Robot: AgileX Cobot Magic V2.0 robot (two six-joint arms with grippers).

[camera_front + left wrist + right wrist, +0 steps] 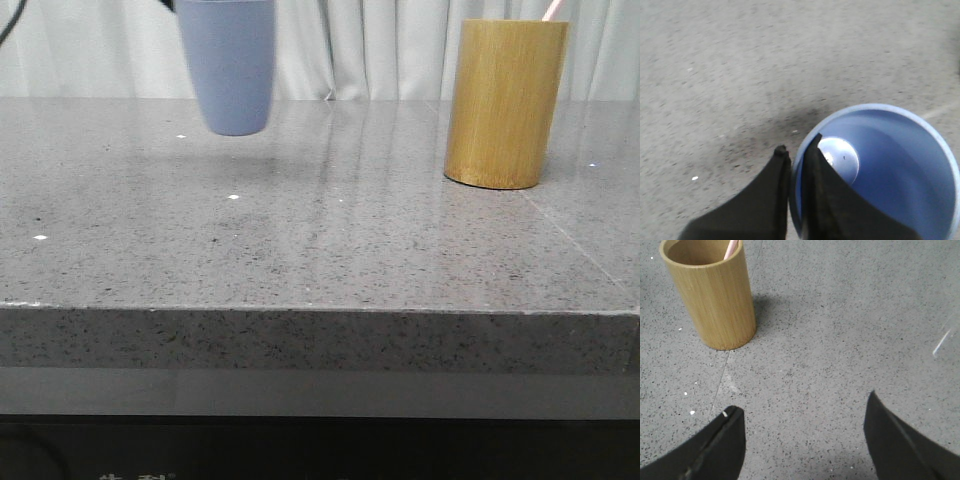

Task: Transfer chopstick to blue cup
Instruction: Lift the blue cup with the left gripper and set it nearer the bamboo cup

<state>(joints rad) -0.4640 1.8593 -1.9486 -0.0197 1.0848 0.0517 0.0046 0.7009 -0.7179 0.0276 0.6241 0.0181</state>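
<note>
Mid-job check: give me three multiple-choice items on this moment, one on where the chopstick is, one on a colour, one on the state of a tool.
1. Where is the chopstick?
A. Standing in the bamboo holder
B. Lying on the table
C. In the blue cup

2. What colour is the cup pinched by the left tool?
A. Yellow-brown
B. Light blue
C. White

3. How is the right tool?
A. Shut on the chopstick
B. Shut on the holder
C. Open, with nothing between its fingers

Answers:
1 A, its pink end pokes out of the holder.
2 B, the left wrist view shows the blue rim between the fingers.
3 C, bare table shows between its spread fingers.
</note>
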